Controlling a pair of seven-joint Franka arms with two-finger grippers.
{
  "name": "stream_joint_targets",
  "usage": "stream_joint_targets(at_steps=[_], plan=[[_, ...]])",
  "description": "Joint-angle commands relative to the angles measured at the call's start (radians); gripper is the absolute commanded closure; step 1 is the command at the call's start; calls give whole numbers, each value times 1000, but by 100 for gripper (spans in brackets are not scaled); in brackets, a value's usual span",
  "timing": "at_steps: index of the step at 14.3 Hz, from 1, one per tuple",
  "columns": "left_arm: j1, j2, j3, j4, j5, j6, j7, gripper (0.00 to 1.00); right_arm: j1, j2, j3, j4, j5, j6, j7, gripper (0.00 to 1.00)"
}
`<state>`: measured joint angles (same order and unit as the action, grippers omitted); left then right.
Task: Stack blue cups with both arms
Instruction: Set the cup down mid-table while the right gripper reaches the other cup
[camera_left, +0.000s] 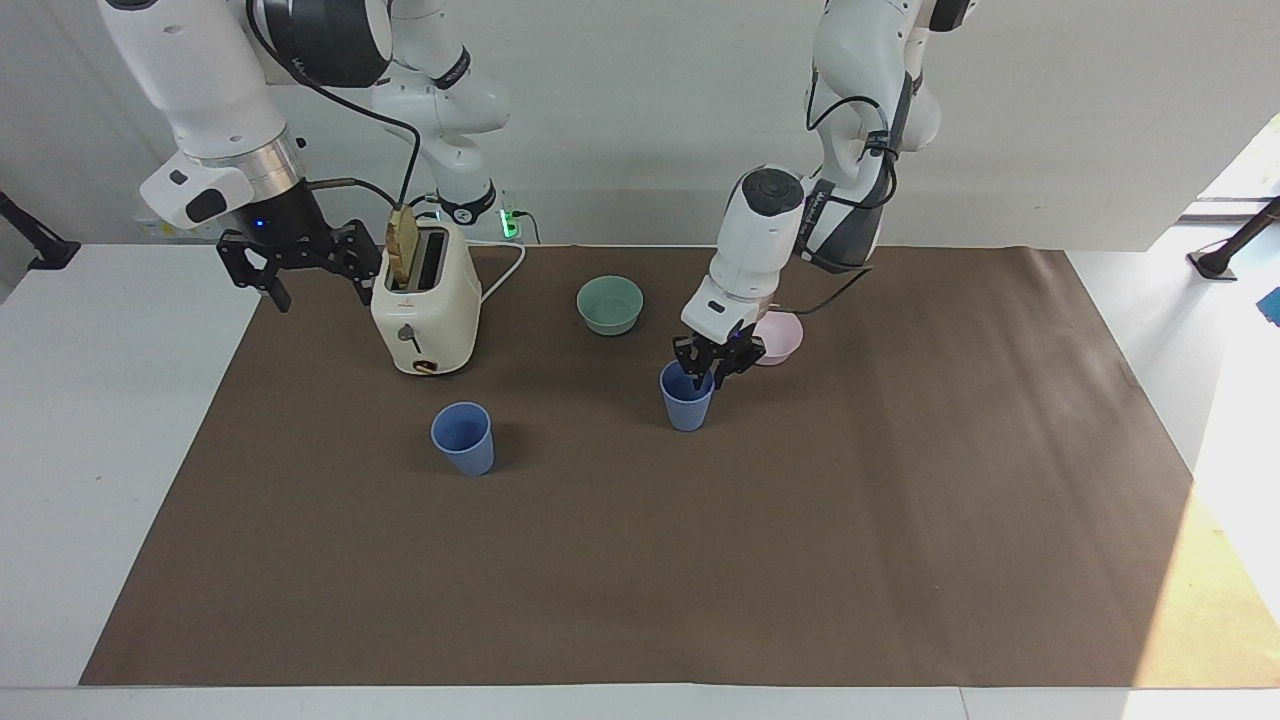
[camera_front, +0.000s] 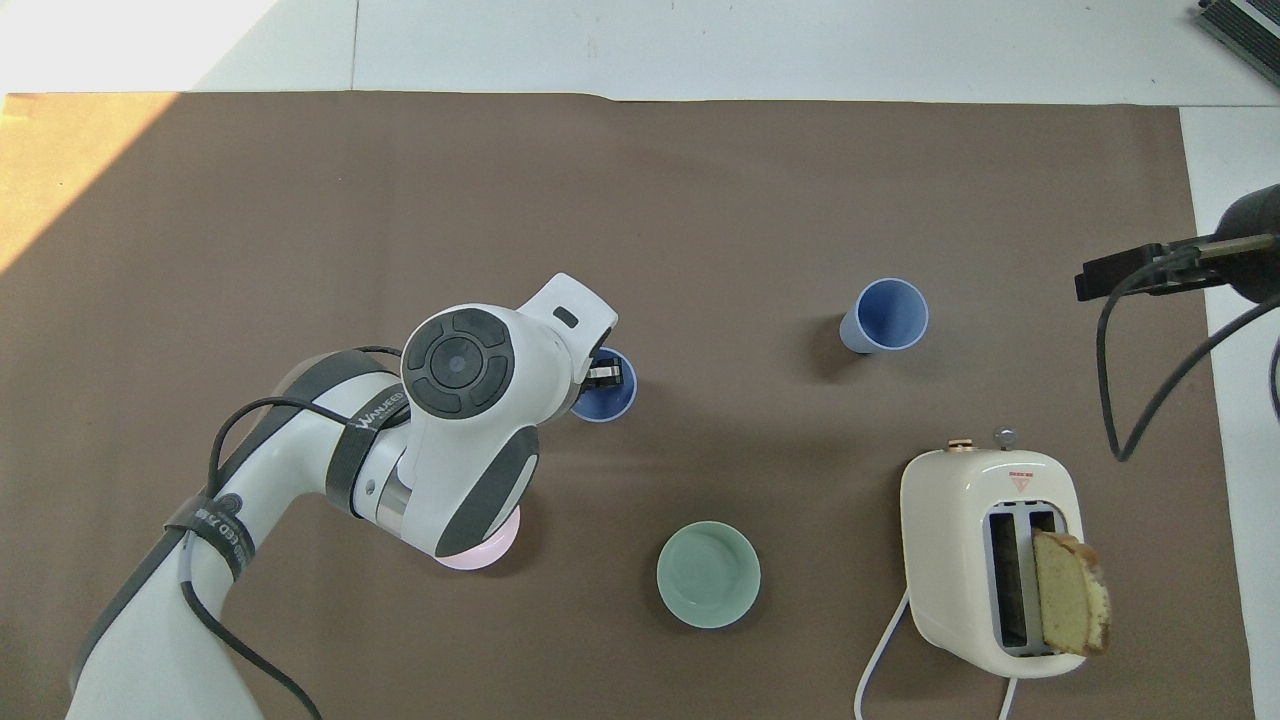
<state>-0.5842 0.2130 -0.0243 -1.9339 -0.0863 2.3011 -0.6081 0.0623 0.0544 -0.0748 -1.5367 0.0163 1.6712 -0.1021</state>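
My left gripper is opening at the rim of one blue cup, one finger inside it, and the cup is upright at the middle of the brown mat. I cannot tell whether the cup touches the mat. They also show in the overhead view: the gripper and the cup. The other blue cup stands upright on the mat, farther from the robots than the toaster, toward the right arm's end. My right gripper waits open and empty in the air beside the toaster.
A cream toaster with a bread slice sticking up stands near the right arm's base. A teal bowl and a pink bowl, partly covered by the left arm, sit nearer to the robots than the cups.
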Motion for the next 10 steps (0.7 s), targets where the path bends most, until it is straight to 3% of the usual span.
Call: stream_joint_targets(at_steps=[1,4,6,10], plan=[[9,-21,17,-10,-18,1,16,0,-6,-27,6,-54,10,27,19,0],[87,-76,26,18,-15,-101,141,0,-7,-19,6,-147,11,111,22,0],[169,-157,26,23,-15,-208,274,0,-1,2,6,-203,11,183,22,0],[325,-236,26,113,26,-412,499,0,11,85,10,-240,17,289,27,0]])
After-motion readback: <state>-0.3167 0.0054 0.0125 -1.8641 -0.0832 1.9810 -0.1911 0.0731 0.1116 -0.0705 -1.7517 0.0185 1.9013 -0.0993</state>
